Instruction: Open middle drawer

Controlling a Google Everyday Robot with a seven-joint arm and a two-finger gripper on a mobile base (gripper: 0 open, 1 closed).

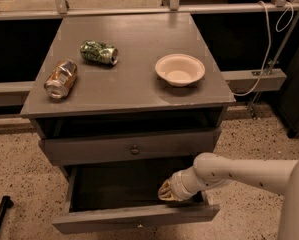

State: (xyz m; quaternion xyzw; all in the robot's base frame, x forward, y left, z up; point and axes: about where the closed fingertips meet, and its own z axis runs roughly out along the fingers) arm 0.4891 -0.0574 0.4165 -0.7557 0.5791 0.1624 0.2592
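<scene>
- Drawer work looked nearly done: the middle drawer (134, 219) stood pulled well out beneath the upper drawer front (99, 149), its dark box exposed.
- The claw (168, 191) sat inside its right front corner (likely placed behind the front panel to drag it); clenched or released, I could not tell.

Probably a robot lab: speckled terrazzo floor (19, 169), metal railing (114, 10), loose white cable (269, 44); the gripper (165, 191) sits inside the open middle drawer (134, 219).
</scene>
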